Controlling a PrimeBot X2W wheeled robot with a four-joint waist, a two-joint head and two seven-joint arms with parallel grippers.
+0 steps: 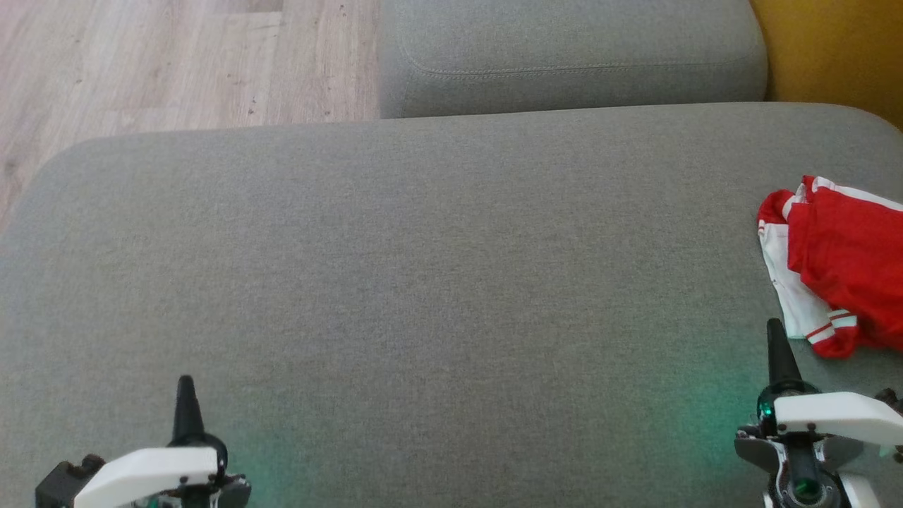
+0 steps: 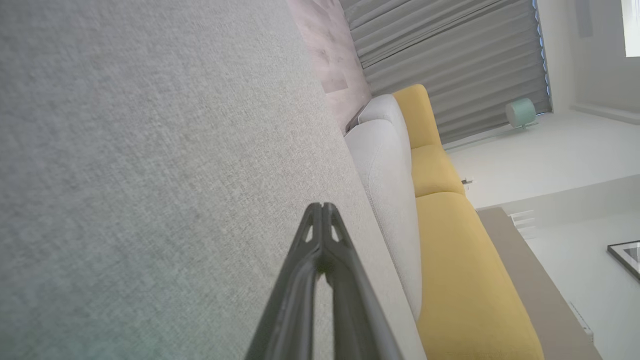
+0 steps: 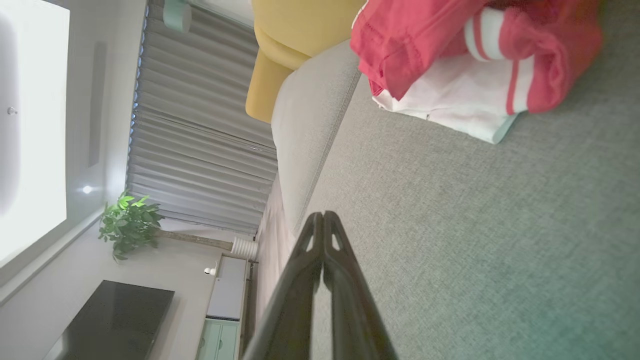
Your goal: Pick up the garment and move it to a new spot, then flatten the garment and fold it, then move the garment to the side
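the garment (image 1: 843, 261), red with white panels and red-and-white striped cuffs, is lying loosely folded on the grey seat cushion (image 1: 423, 268). it is sitting at the cushion's right edge in the head view, with part of it running out of the picture. both grippers are standing apart from it.

the right gripper (image 1: 775, 331) is holding position over the cushion's near right part, just beside the garment's nearest striped cuff. its two dark fingers are pressing together at the tips and are pinching nothing. the right wrist view is showing the same joined tips, with the garment lying beyond them on the cushion.

the left gripper (image 1: 185, 386) is holding position over the cushion's near left part, well apart from the garment. its fingers are likewise pressing together, with nothing between them.

a green glow is falling on the cushion beside each gripper.

a second grey cushion (image 1: 564, 56) is sitting just beside the cushion's far edge. a yellow upholstered section (image 1: 832, 49) is showing past the cushion's far right corner. pale wood floor (image 1: 176, 63) is showing past the cushion's far left corner.
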